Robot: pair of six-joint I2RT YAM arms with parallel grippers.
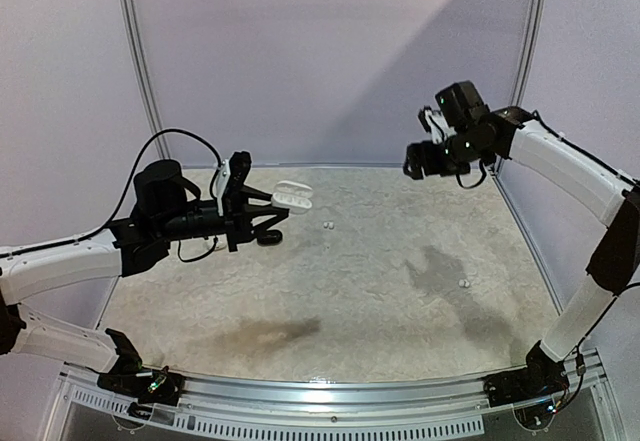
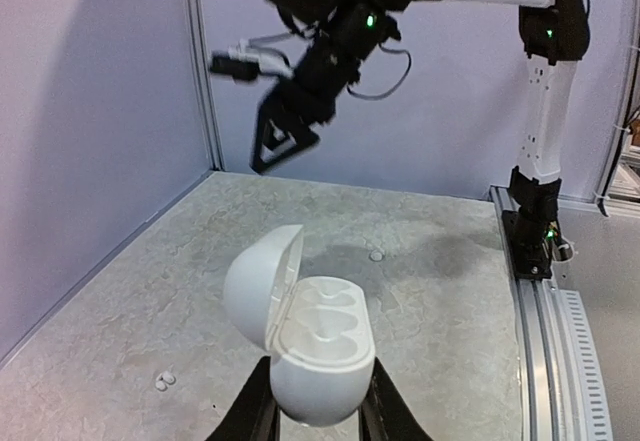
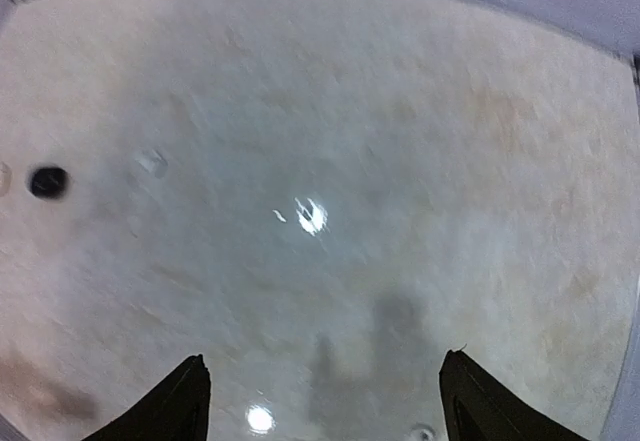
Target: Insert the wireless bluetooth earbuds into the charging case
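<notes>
The left gripper (image 2: 315, 406) clamps the glossy white oval charging case (image 2: 318, 346), lid open, above the speckled beige table (image 1: 380, 306), two tiny white earbuds (image 1: 327, 225) and a small black lump (image 3: 48, 181) nearby, a third earbud (image 1: 463, 284) well apart; the right gripper (image 1: 413, 164) gapes wide.

Beige table (image 1: 400, 301) carries white earbuds (image 1: 325, 226), perhaps three.

A robotics lab cell is being shown. The mottled desk (image 1: 380, 281) is being enclosed by plain lilac panels (image 1: 320, 61), and two robot arms (image 1: 60, 266) (image 1: 570, 166) are being carried on a slotted metal rail (image 1: 330, 401).
</notes>
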